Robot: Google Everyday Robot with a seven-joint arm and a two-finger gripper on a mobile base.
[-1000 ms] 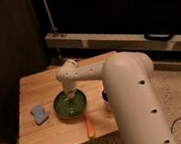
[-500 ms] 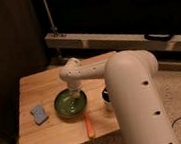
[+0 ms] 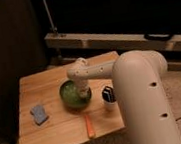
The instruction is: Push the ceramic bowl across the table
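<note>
Bowl push: well under way, it seems.
My gripper (image 3: 81,91) sits in the ceramic bowl (image 3: 73,95) mid-table (image 3: 33,87); whether it grips anything, I cannot tell.

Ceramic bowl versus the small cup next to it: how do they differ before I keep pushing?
The ceramic bowl is wide, shallow and glossy green; the cup is narrow, taller for its width, white outside and dark inside. The bowl sits near the middle of the table; the cup stands to its right, close to the arm. The gripper reaches down into the bowl, not the cup. Both stand upright on the wooden top.
</note>
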